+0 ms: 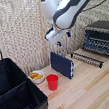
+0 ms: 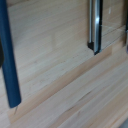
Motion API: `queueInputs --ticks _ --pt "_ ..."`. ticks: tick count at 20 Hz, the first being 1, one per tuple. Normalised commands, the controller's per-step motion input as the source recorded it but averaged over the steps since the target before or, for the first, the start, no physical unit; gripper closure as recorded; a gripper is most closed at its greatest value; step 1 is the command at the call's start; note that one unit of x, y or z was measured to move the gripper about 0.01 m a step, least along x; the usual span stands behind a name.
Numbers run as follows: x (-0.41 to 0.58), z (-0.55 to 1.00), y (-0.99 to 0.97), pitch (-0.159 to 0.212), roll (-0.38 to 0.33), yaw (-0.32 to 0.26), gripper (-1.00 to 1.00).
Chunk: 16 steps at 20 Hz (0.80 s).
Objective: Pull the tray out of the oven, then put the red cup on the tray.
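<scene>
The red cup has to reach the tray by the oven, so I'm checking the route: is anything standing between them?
Yes. The upright navy slab stands on the table between the red cup and the tray in front of the oven; the cup would need to go over or around it.

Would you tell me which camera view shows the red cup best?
The exterior view: the red cup stands upright and whole on the wooden table, beside a white bowl. The wrist view shows no cup, only wood, a dark slab edge and a metal bar.
</scene>
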Motion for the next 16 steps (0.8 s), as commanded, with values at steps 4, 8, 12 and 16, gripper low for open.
queueInputs --ticks 4,8,12,16 --pt "0.000 -0.08 -0.41 -0.003 -0.331 0.102 -1.00" --pt "0.000 -0.08 -0.45 0.000 -0.323 0.097 -1.00" --pt "0.000 -0.05 -0.45 -0.002 -0.329 0.090 -1.00" --pt "0.000 -0.08 -0.44 -0.002 -0.324 0.100 -1.00"
